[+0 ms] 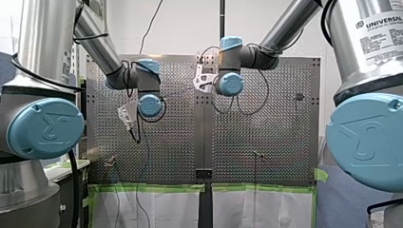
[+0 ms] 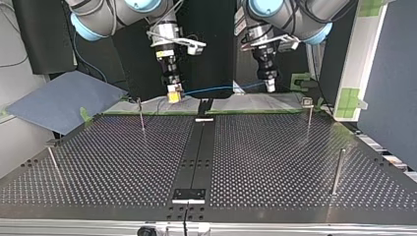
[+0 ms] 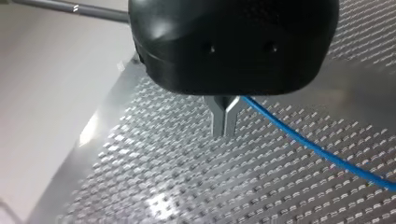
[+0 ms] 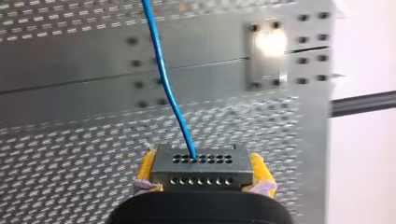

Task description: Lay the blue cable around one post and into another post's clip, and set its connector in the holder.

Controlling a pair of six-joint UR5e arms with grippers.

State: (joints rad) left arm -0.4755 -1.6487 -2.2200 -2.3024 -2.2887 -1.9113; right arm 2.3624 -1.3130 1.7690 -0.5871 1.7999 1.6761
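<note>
Over table (image 2: 275, 162) far edge, top view: blue cable (image 2: 216, 89) spans nearly level between my grippers. My right gripper (image 2: 173, 96) clamped on connector (image 4: 201, 167); my left gripper (image 3: 224, 131) pinching cable. Clip-topped post (image 2: 309, 115) lies beside my left, camera-ward; left arm nearer, I judge.

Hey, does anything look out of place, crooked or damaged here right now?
Nothing stands out. The blue cable runs in a clean line between my left gripper and my right gripper, with no kink or snag showing. The connector sits square between the right gripper's yellow pads.
</note>
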